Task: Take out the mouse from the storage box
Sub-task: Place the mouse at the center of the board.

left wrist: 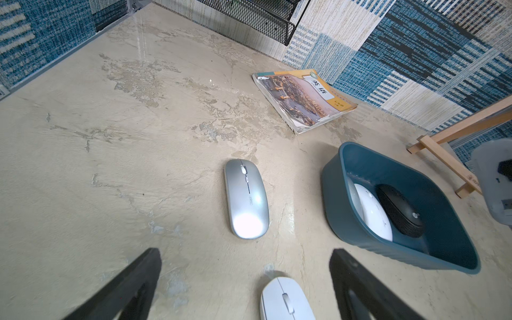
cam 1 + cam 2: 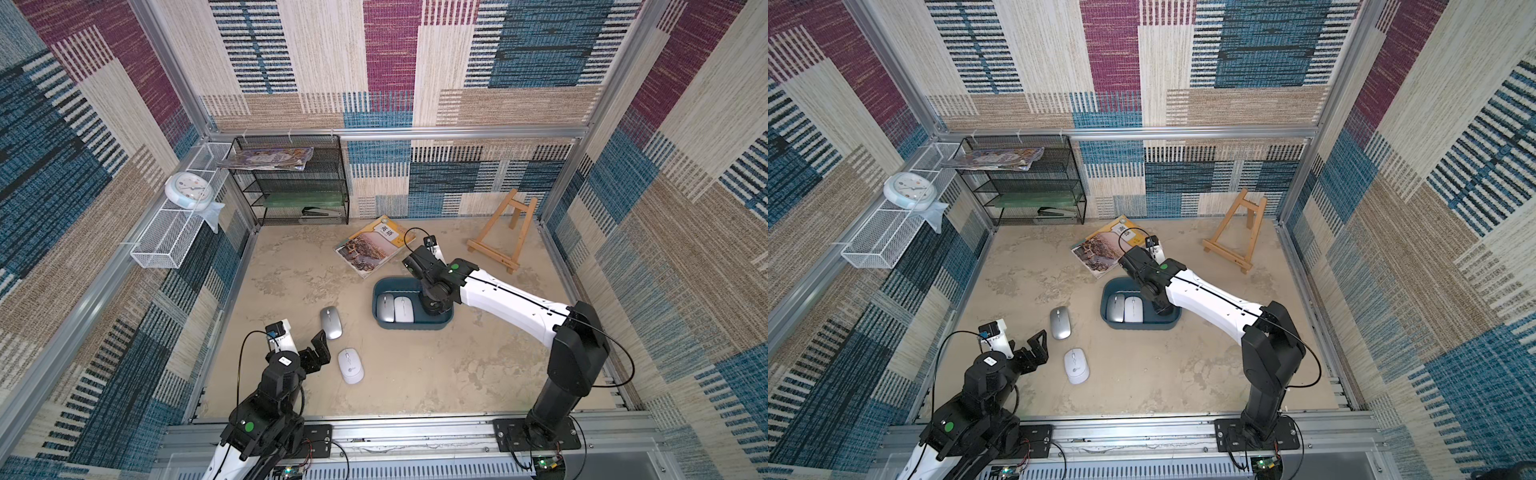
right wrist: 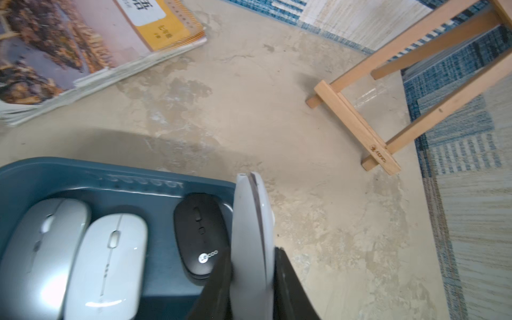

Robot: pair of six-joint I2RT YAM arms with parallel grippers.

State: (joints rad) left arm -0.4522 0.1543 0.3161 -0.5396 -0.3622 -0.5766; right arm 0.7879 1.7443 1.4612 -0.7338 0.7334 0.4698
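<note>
**Operator:** Right hand [image 3: 253, 273] — condition?

**Technician:** Closed narrow on a pale grey mouse [image 3: 250, 221]. The mouse stands on edge between the black fingers [image 3: 219, 279].

**Operator:** Position of that mouse?

**Technician:** At the right end of the storage box [image 3: 83, 177], held up well above the black mouse [image 3: 199, 235]. It does not touch the box floor.

**Operator:** Box contents?

**Technician:** Three mice lie flat, side by side. In order they are the boxed silver mouse [image 3: 36, 249], the boxed white mouse [image 3: 110, 255] and the black mouse, which is nearest the right hand.

**Operator:** Left hand [image 1: 245, 252]?

**Technician:** Jaws wide, nothing between them. It hovers above the counter [image 2: 415, 374] at the front left, well apart from the storage box.

**Operator:** Items near it?

**Technician:** Two mice lie on the counter outside the box — the loose silver mouse [image 2: 331, 323] and the loose white mouse [image 2: 350, 365]. The loose white mouse lies closer to the left hand. Neither is touched.
</note>
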